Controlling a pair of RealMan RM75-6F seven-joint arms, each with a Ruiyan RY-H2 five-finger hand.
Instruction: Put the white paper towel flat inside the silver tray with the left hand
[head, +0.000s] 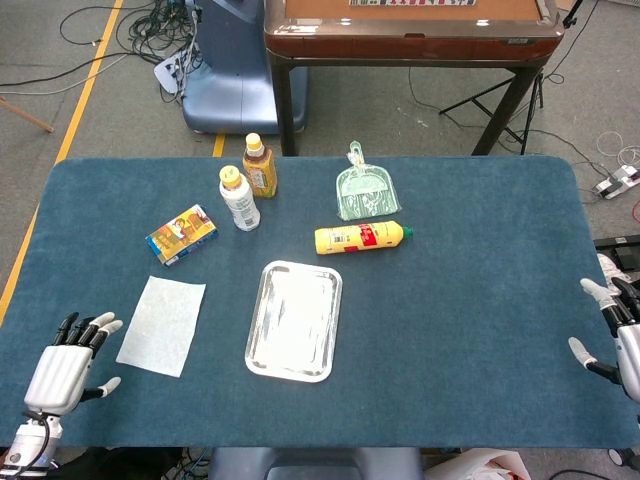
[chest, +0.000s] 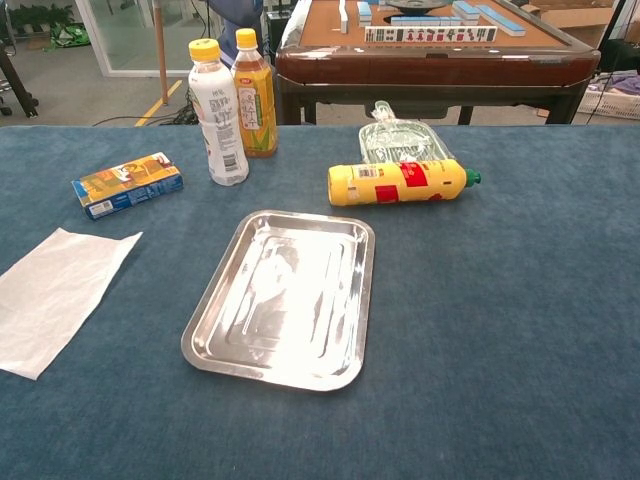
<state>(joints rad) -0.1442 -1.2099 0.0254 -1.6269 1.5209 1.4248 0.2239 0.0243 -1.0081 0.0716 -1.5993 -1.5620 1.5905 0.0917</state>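
Observation:
The white paper towel (head: 162, 325) (chest: 55, 296) lies flat on the blue table, left of the silver tray (head: 268, 333) (chest: 215, 325), which holds nothing. My left hand (head: 68, 366) hovers at the table's near left corner, fingers spread, a short way left of the towel and touching nothing. At the right edge of the head view my right hand (head: 619, 338) is partly cut off, fingers apart, holding nothing. Neither hand shows in the chest view.
Behind the tray lie a yellow bottle (head: 360, 237) on its side and a green dustpan (head: 366, 192). A white bottle (head: 239, 198), an amber bottle (head: 260, 166) and a small box (head: 181, 234) stand at the back left. A brown table (head: 410, 30) is beyond.

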